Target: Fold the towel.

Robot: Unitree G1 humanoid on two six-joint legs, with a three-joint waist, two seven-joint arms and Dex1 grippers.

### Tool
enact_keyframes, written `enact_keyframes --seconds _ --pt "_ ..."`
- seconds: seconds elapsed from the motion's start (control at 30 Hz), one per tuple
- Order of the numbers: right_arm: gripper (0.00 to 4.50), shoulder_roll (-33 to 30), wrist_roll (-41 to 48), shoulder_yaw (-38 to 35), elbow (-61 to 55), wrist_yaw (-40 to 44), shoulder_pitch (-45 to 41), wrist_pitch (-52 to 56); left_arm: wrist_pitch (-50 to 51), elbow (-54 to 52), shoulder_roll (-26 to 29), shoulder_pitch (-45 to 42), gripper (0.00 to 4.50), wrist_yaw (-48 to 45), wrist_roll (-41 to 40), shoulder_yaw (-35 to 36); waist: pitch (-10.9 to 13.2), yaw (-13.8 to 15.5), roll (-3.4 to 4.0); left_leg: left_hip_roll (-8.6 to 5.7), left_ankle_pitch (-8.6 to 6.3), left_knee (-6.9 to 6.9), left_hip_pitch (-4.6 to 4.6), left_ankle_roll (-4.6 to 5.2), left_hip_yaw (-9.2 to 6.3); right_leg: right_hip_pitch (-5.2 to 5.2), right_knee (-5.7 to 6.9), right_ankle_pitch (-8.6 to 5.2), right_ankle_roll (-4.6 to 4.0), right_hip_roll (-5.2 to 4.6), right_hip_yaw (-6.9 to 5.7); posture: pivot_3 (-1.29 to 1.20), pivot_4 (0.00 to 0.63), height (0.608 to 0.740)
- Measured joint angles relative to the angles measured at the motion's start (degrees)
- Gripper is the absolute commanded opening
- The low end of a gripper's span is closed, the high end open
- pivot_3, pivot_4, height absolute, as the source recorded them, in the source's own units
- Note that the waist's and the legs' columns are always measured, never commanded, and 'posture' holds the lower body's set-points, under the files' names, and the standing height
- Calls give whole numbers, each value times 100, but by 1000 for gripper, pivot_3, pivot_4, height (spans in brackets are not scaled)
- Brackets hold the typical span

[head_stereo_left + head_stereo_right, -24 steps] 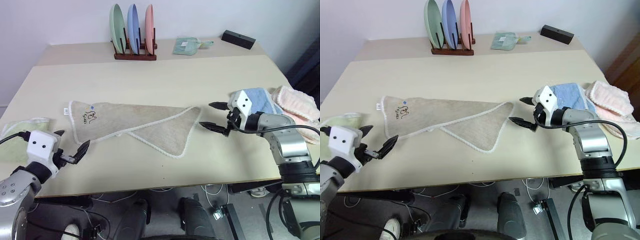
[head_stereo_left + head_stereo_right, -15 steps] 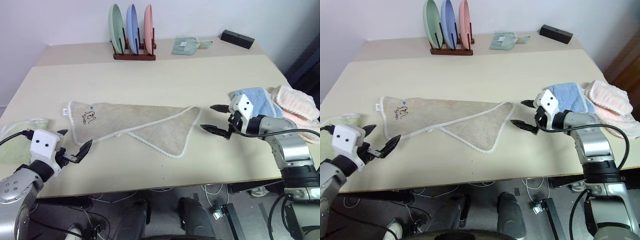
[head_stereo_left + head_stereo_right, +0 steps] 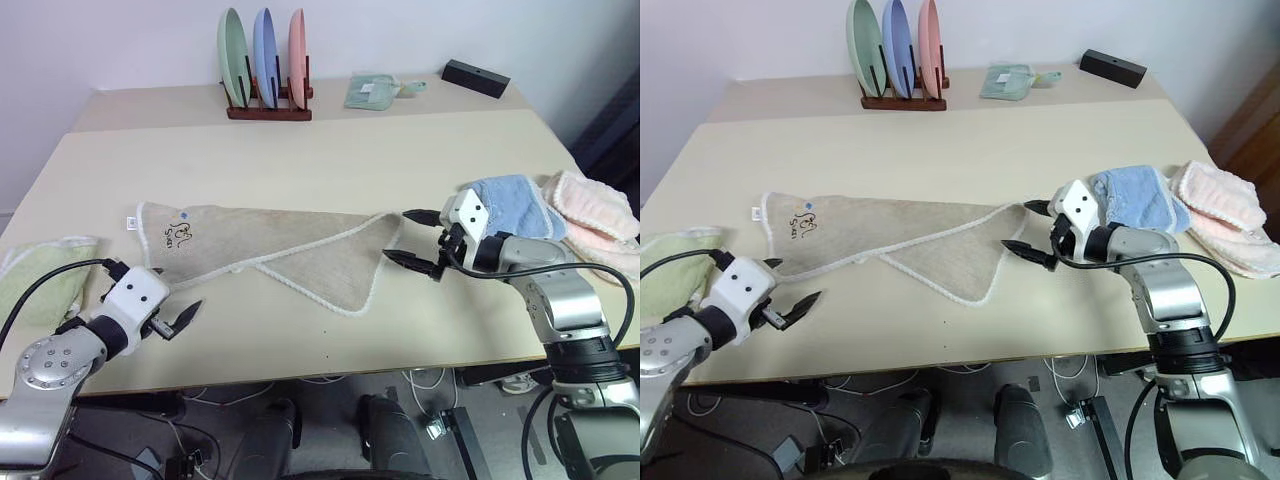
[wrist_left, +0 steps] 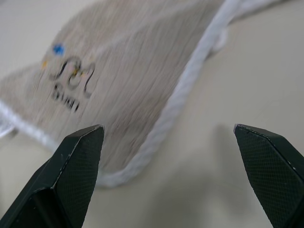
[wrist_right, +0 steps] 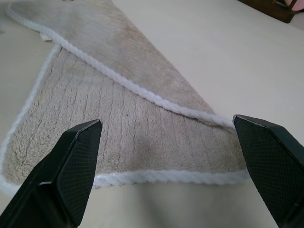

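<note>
- Large beige-tan terry towel with white corded edging [image 3: 270, 252] lies flat near the middle of the pale wooden table [image 3: 330, 160], partly doubled over itself; one layer crosses the other diagonally, so the lower layer is hidden where they overlap.
- Small dark embroidered mark with a blue dot [image 3: 183, 232] sits near the towel's corner on the robot's left. From the head views it is too small to read; the left wrist view brings it closer [image 4: 71, 78] but blurred, letters partly legible.
- Small white tag [image 3: 131, 221] pokes out at that same corner.
- Left gripper [image 3: 165, 305], fingers spread wide and empty, hovers near the towel's near-left edge. Left wrist view shows the corded edge [image 4: 187, 90] between the two finger tips, apart from both.
- Right gripper [image 3: 412, 240], fingers released and holding nothing, is just beside the towel's right-hand corner. Right wrist view shows the crossing cord of the upper layer [image 5: 137, 90]; whether a tip touches the cloth cannot be told.
- Light green folded towel [image 3: 35, 280] at the table's left edge is partly covered by the left arm and its black cable.
- Light blue folded towel [image 3: 515, 200] and pink folded towel [image 3: 590, 215] lie behind the right arm, the pink one cut off by the frame edge.
- At the far side: wooden rack with green, blue and pink plates [image 3: 265, 70], a small pale green dustpan [image 3: 372, 90], a black rectangular box [image 3: 476, 78].
</note>
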Motion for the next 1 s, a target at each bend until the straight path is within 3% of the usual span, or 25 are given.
enact_keyframes --seconds 0.33,0.43,0.67,1.0 --pt "4500 140 6 -11 -291 -256 188 121 -829 1748 169 -1190 4464 -3 576 -413 -4 -3 7 0 0 1 3 -1 -12 0 3 9 11 1 0 0 150 740" --pt "4500 165 24 -14 -366 -326 237 154 -1059 2026 168 -1369 3649 -49 620 -528 -7 -3 13 -1 0 1 3 -1 -11 0 3 10 11 1 0 0 150 740" --pt "4500 170 90 -32 -480 -423 311 146 -1251 2285 158 -1366 166 -132 667 -586 -7 -16 13 1 0 -1 3 0 -12 -3 4 10 12 1 0 0 150 740" --pt "4500 121 -1032 521 574 -629 -714 -778 -1292 2033 162 -974 35 -161 668 -294 -6 -26 13 0 0 -1 1 -1 -2 -7 4 10 13 1 3 0 150 740"
